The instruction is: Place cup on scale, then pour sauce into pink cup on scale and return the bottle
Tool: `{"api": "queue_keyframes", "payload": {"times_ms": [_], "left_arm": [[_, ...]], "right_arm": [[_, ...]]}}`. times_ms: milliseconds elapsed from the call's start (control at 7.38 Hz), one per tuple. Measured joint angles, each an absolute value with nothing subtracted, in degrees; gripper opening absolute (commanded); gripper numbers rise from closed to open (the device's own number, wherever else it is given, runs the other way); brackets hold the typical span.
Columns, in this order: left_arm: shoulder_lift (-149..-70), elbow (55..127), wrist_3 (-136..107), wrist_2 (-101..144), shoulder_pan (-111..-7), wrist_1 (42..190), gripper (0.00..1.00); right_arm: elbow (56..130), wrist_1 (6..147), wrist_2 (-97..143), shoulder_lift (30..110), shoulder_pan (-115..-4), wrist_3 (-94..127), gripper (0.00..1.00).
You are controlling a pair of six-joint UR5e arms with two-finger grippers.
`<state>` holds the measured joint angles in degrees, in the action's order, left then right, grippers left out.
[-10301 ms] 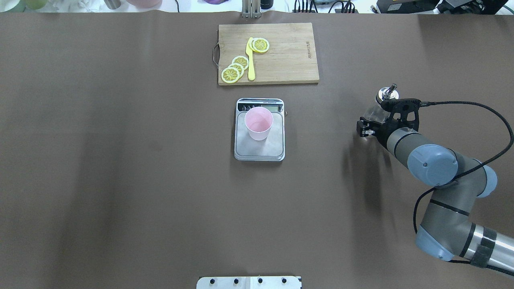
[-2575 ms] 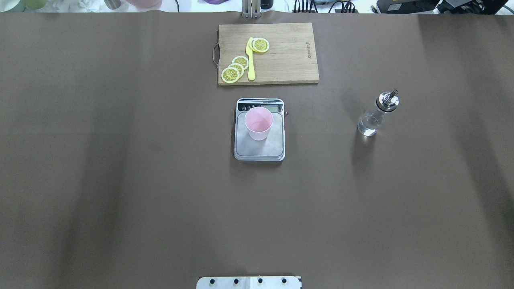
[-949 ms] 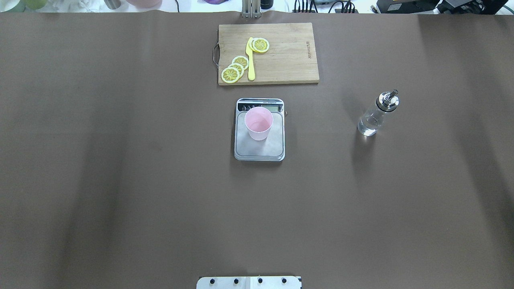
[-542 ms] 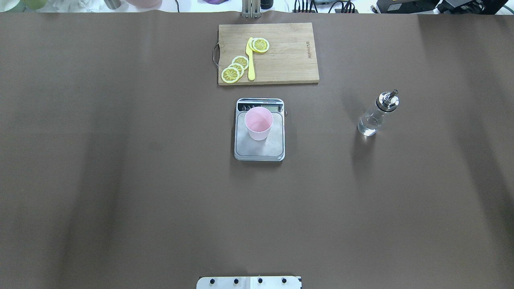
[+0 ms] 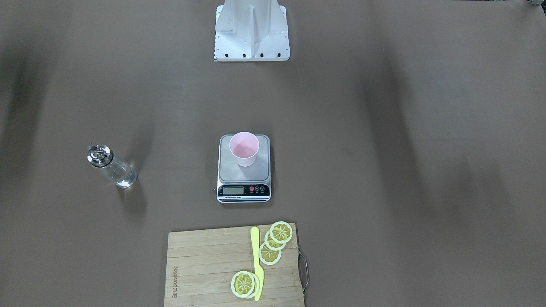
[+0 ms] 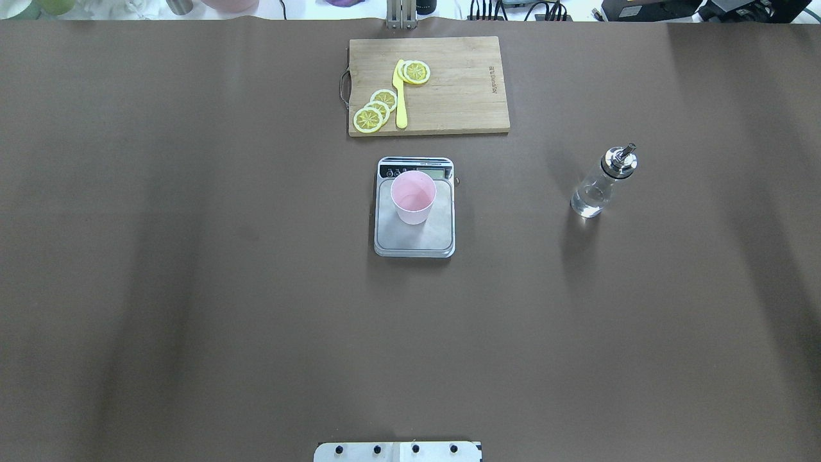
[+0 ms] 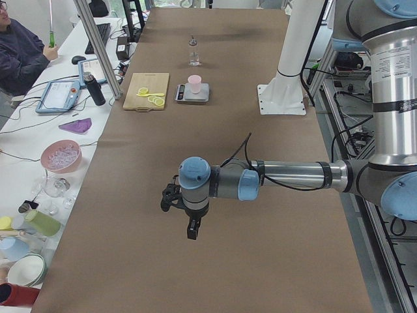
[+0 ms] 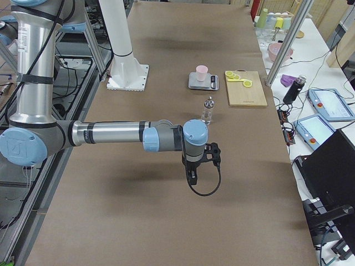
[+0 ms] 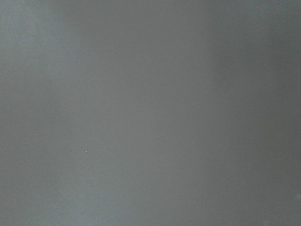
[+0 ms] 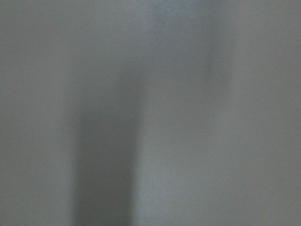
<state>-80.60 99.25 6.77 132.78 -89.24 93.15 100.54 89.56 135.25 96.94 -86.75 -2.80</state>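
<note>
Honestly, we'd call this one pretty much done. On the robot's side of the scale [image 6: 414, 240] there's only the white base plate [image 6: 397, 451]. Both arms hang over bare table, well out from the scale. The left gripper [image 7: 191, 233] is off the scale's left and the right gripper [image 8: 192, 178] off its right, past the bottle [image 6: 596, 189]. We only catch them on the side cameras, so we can't tell if either claw is open or closed. Parked that far out, they crowd nothing.

The cup [image 6: 413, 196] stands upright on the scale's platform, toward the display end, which is right for weighing. Well to the right of the scale the bottle stands upright on the table with nothing touching it, so we'd guess it's been put down for good. The sauce [image 6: 587, 204] barely shows in the glass, and we can't tell if any is in the cup.

Just beyond the scale sits a cutting board [image 6: 462, 83] with lemon slices [image 6: 369, 119] and a yellow knife [image 6: 401, 96].
</note>
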Motion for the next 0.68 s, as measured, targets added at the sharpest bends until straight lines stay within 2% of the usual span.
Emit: {"api": "queue_keyframes", "payload": {"times_ms": [678], "left_arm": [[-80.60,98.74,6.77,132.86,-89.21,93.25,0.99]], "right_arm": [[100.54,89.50,135.04,96.97,-86.75,-2.73,1.00]]}}
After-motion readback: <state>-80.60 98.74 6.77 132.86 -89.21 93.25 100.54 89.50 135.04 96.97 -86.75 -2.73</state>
